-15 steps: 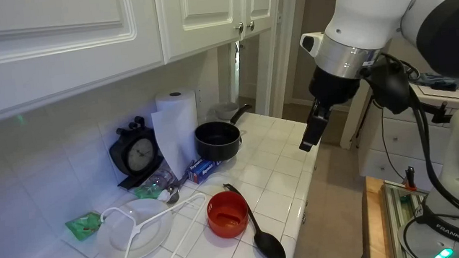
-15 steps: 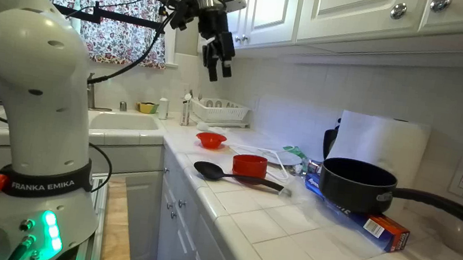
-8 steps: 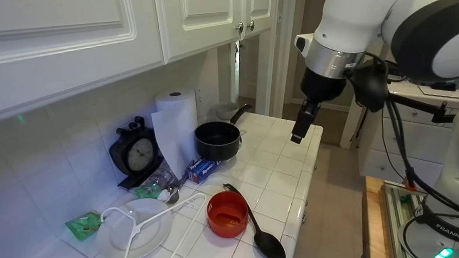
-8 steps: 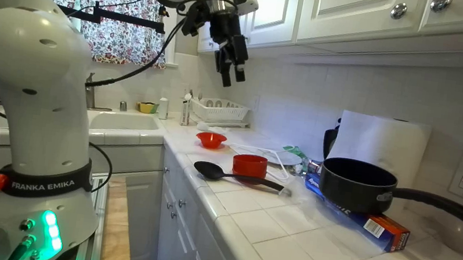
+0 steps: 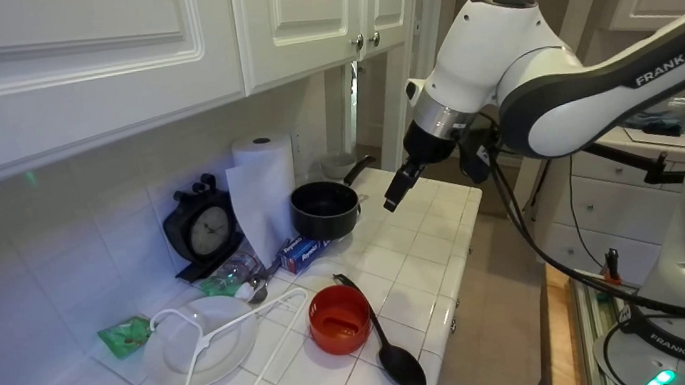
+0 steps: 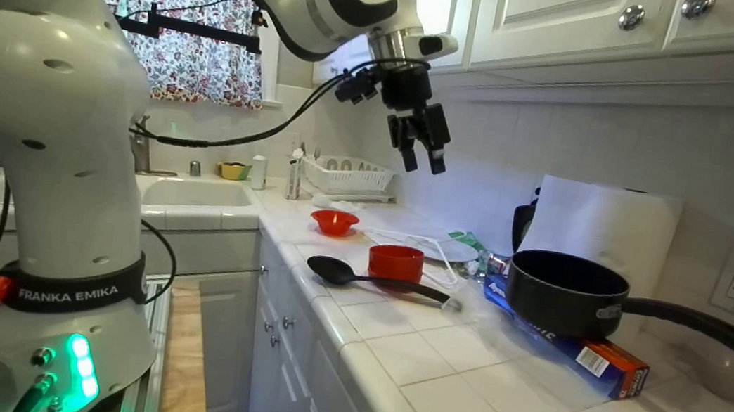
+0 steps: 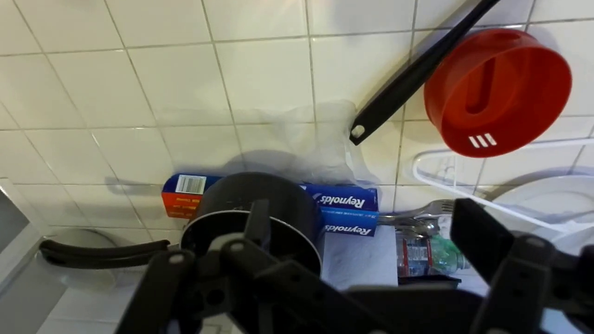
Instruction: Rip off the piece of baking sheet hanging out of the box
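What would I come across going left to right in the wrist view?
Saucepan handle, saucepan body, translucent sheet, black spoon handle, red cup. The Reynolds box shows on both sides of the saucepan body, so I leave it out of the order.
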`<state>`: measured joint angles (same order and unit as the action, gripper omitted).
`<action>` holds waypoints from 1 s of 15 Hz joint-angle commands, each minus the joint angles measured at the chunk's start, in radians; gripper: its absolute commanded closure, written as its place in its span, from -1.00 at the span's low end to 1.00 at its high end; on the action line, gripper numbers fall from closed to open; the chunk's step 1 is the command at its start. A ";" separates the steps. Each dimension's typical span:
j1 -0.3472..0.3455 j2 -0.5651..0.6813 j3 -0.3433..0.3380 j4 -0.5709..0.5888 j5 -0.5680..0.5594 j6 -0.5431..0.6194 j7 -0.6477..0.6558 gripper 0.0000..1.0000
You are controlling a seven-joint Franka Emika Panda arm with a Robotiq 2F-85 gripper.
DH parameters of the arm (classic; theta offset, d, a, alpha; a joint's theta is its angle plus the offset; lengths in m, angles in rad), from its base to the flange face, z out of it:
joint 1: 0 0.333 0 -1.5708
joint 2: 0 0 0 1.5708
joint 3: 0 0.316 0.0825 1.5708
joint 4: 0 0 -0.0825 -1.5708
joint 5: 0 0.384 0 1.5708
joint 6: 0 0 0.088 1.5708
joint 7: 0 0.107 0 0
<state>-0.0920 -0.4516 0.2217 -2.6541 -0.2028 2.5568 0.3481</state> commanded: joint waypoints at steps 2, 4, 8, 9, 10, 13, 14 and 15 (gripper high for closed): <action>-0.001 0.151 -0.047 0.015 -0.010 0.184 -0.049 -1.00; 0.002 0.210 -0.062 0.022 -0.005 0.236 -0.072 -1.00; 0.000 0.304 -0.079 0.036 -0.019 0.291 -0.093 -1.00; 0.000 0.321 -0.083 0.041 -0.023 0.296 -0.096 -1.00; 0.014 0.264 -0.084 0.010 -0.002 0.270 -0.082 -1.00; 0.017 0.280 -0.092 0.014 -0.002 0.272 -0.083 -1.00; 0.018 0.277 -0.091 0.014 -0.002 0.272 -0.083 -1.00; 0.018 0.276 -0.091 0.014 -0.002 0.272 -0.083 -1.00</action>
<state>-0.0878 -0.1751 0.1456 -2.6410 -0.2028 2.8308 0.2658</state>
